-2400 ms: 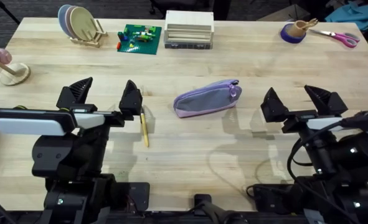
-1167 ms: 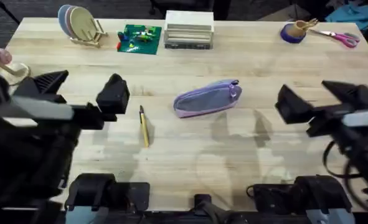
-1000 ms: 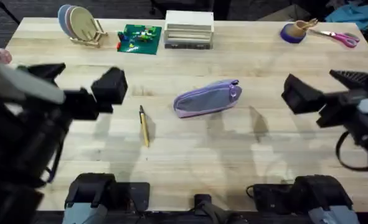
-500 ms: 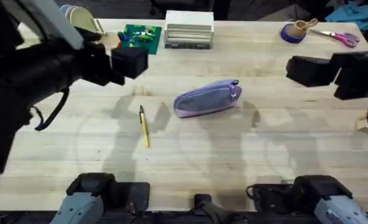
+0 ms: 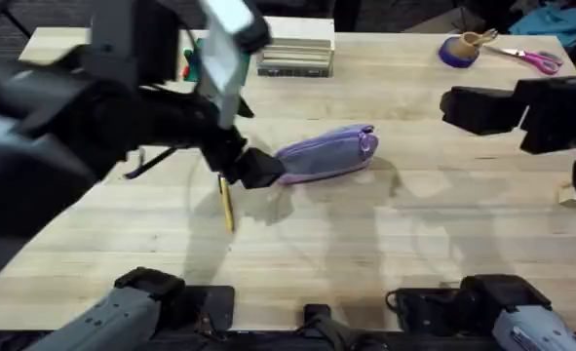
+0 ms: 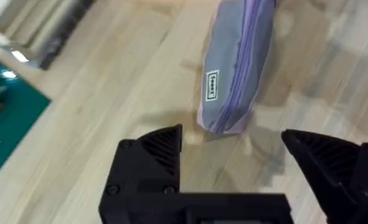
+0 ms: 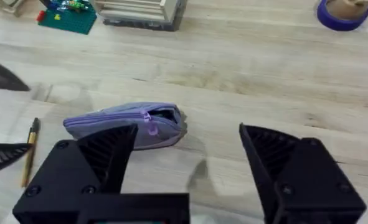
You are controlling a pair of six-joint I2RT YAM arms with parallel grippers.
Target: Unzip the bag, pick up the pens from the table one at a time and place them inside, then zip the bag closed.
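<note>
Lying on the pale wooden worktop (image 5: 385, 253), the lilac bag (image 5: 325, 154) sits with its zip running along the top and a small white label on its grey side. The left claw (image 6: 233, 155) hangs just beside the bag's near end, its black fingers (image 6: 162, 146) spread wide with nothing between them. The pen (image 5: 226, 205), a slim tan stick, lies on the worktop close to that same end of the bag, partly under the left arm. The right claw (image 7: 187, 152) hovers well apart from the bag's other end, its fingers likewise spread wide and holding nothing.
</note>
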